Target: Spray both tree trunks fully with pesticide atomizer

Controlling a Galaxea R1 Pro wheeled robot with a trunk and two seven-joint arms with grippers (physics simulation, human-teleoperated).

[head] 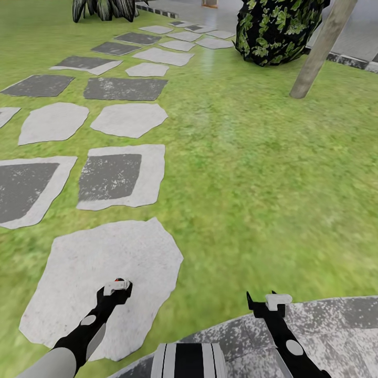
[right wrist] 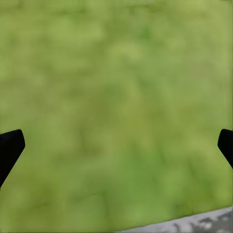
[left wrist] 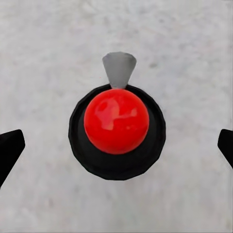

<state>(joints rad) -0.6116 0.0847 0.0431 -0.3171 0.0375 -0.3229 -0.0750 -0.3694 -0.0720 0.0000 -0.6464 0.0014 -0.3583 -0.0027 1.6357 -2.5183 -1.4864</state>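
The pesticide atomizer [left wrist: 116, 127] stands upright on a pale stone slab of the floor [head: 79, 262]. The left wrist view looks straight down on its red top, dark round body and grey nozzle. My left gripper [left wrist: 116, 145] hangs directly above it, open, with one black fingertip [left wrist: 9, 148] on each side and well clear of the bottle. In the head view the left gripper [head: 117, 286] hides almost all of the bottle. My right gripper [head: 268, 302] is open over grass with nothing between its fingers. A grey-brown tree trunk [head: 321, 50] leans at the far right.
Grey stone slabs [head: 119, 176] run away to the left across the lawn. A leafy bush [head: 275, 26] sits beside the trunk and a spiky plant [head: 104, 8] at the far left. The rough paved circle [head: 325, 320] lies under my base.
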